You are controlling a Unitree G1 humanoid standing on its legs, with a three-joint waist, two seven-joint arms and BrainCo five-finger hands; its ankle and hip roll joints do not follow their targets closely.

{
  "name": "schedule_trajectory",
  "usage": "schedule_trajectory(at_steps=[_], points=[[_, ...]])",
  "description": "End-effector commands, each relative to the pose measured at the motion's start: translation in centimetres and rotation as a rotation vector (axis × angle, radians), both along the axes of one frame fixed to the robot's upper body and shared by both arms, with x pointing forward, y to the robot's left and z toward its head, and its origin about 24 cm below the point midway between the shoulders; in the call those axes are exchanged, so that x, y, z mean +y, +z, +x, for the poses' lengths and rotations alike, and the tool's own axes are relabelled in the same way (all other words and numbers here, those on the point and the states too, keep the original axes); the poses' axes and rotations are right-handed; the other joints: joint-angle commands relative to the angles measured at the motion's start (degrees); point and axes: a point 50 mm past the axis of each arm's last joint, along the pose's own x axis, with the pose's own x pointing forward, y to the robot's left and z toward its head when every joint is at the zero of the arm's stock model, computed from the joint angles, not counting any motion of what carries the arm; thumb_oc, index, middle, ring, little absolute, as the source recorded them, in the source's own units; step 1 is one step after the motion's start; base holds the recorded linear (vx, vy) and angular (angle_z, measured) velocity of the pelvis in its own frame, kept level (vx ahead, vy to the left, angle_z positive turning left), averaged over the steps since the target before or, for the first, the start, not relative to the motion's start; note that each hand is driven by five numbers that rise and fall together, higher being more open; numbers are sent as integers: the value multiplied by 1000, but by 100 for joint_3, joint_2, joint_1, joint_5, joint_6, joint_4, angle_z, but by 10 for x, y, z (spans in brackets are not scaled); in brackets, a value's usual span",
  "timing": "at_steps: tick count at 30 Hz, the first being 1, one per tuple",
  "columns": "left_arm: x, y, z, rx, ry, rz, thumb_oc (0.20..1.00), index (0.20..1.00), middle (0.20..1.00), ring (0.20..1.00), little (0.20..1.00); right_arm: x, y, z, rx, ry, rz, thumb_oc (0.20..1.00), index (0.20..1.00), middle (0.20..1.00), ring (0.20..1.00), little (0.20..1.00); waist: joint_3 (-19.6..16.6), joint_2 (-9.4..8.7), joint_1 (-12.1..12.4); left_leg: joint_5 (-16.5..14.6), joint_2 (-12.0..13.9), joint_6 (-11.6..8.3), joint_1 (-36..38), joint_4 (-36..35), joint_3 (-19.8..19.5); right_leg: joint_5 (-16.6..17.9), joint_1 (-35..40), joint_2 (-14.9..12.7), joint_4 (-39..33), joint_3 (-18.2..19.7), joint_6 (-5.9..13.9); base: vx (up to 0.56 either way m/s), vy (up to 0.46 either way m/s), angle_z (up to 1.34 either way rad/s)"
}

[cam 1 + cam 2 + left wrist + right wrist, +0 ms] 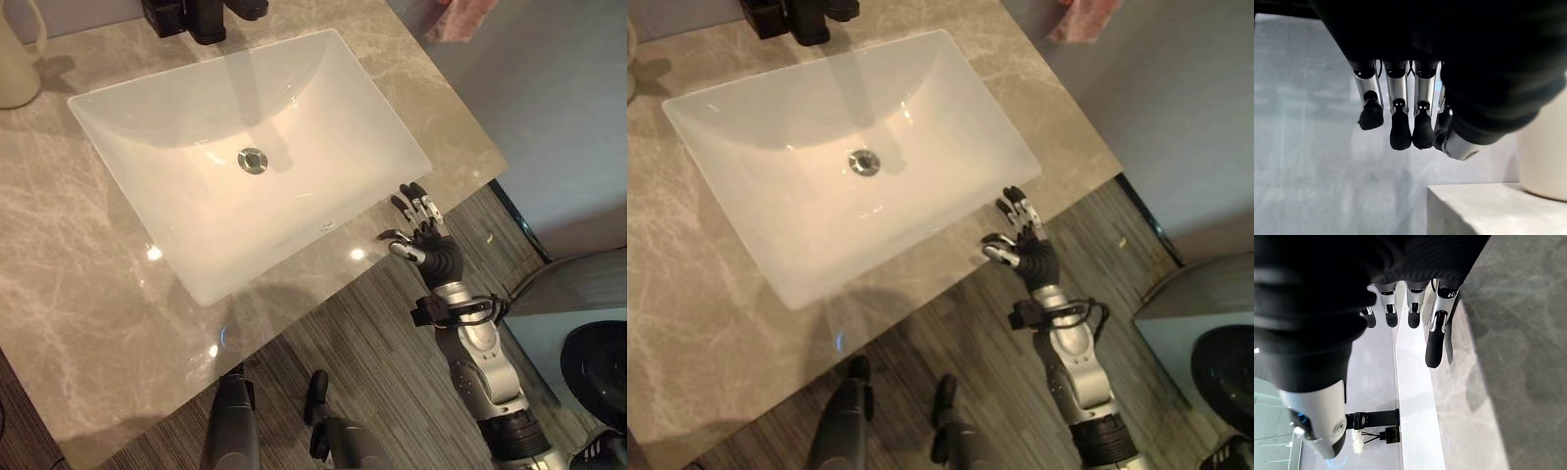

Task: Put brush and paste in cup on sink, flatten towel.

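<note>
- The right hand (423, 235) was seen at the counter's (88, 323) near right edge, fingers relaxed, holding nothing.
- The left hand (1400, 112) was seen beside a cream cup (1547, 152), fingers nearly closed, empty.

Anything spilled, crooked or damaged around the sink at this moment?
Nothing stands out. The white basin sits clean and dry-looking in the marble counter, drain uncovered. The right hand hovers open by the counter's front edge, holding nothing.
</note>
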Motion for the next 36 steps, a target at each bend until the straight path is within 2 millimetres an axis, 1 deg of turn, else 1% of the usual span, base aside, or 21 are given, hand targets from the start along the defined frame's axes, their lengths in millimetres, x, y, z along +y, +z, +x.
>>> schedule_trajectory(at_steps=[1,5,9,13,15,19,22,25,26,27,28,29,32,33,34,35,36], points=[[-5,53,-17,-152,34,104,200,200,200,200,200,0,-35,-8,172,23,-34,1000,1000,1000,1000,1000,172,9,116,-202,-271,109,360,-742,-660,384,447,-274,-104,-48,538,0,39,1],[-10,62,-15,-167,21,125,200,200,200,200,200,2,-34,-8,167,37,-33,1000,1000,1000,1000,1000,190,-37,72,-185,-276,119,343,-809,-621,505,390,-285,-97,-86,574,-1,8,0],[-14,65,-10,-175,10,139,200,200,200,200,200,4,-33,-9,158,52,-32,1000,1000,1000,1000,1000,225,-50,40,-202,-272,125,324,-793,-599,549,355,-299,-99,-88,584,0,0,0],[-19,70,-6,-184,-8,151,200,200,200,200,200,5,-30,-9,146,59,-33,1000,1000,1000,1000,1000,260,-41,-15,-201,-265,126,310,-808,-574,589,315,-308,-124,-85,596,0,0,0],[-23,73,-2,-184,-22,161,200,200,200,200,200,6,-29,-9,142,64,-35,1000,1000,1000,1000,1000,257,-31,-85,-201,-266,130,275,-794,-560,631,281,-319,-142,-82,608,-19,2,-6],[-26,75,4,-179,-31,168,200,200,200,200,200,5,-27,-10,130,62,-29,1000,1000,1000,1000,1000,271,-16,-97,-201,-268,131,254,-795,-549,661,245,-333,-149,-92,623,-20,14,-10],[-27,76,9,-177,-39,163,200,200,200,200,200,4,-22,-11,107,59,-24,1000,1000,1000,1000,1000,258,-1,-205,-159,-266,113,229,-892,-522,791,173,-323,-217,-77,660,-6,5,-2],[-30,78,13,-172,-44,164,200,200,200,200,200,2,-20,-11,97,46,-13,1000,1000,1000,1000,1000,240,-8,-239,-134,-239,97,224,-924,-522,851,149,-314,-225,-78,661,37,-5,0],[-31,78,15,-168,-49,166,200,200,200,200,200,1,-20,-12,98,40,-12,1000,1000,1000,1000,1000,182,19,-235,-306,-190,68,298,-968,-574,813,207,-259,-269,-69,661,115,-9,-2],[-32,78,16,-166,-53,168,200,200,200,200,200,0,-20,-13,98,38,-12,1000,1000,1000,1000,1000,173,14,-235,-309,-192,68,308,-981,-566,818,212,-259,-278,-62,661,22,1,-3],[-32,78,16,-167,-54,168,200,200,200,200,200,0,-20,-13,97,37,-12,1000,1000,1000,1000,1000,214,-17,-238,-134,-230,92,238,-958,-508,892,151,-313,-252,-80,661,0,0,0],[-33,78,17,-165,-55,168,200,200,200,200,200,-1,-21,-13,99,35,-11,1000,1000,1000,1000,1000,161,10,-233,-305,-192,68,319,-1006,-559,828,210,-266,-284,-64,661,0,0,0],[-35,79,19,-163,-62,171,200,200,200,200,200,-2,-21,-13,101,29,-12,1000,1000,1000,1000,1000,171,14,-233,-318,-197,70,316,-995,-548,853,203,-276,-291,-61,661,14,3,0],[-35,79,19,-162,-63,173,200,200,200,200,200,-3,-21,-14,100,28,-13,1000,1000,1000,1000,1000,209,-14,-246,-140,-248,94,247,-980,-485,920,137,-337,-268,-82,661,-74,6,-3],[-36,80,19,-161,-64,177,200,200,200,200,200,-3,-21,-14,101,28,-15,1000,1000,1000,1000,1000,221,-7,-244,-161,-247,95,252,-959,-480,928,147,-337,-260,-78,661,15,-2,-6],[-37,80,19,-156,-66,180,200,200,200,200,200,-3,-21,-14,103,28,-16,1000,1000,1000,1000,1000,185,28,-228,-345,-214,74,322,-966,-537,841,216,-284,-286,-64,661,11,3,-7],[-37,79,20,-151,-66,177,200,200,200,200,200,-3,-23,-14,111,28,-17,1000,1000,1000,1000,1000,231,12,-252,-178,-278,103,233,-914,-474,893,152,-349,-253,-77,661,5,8,-10]])
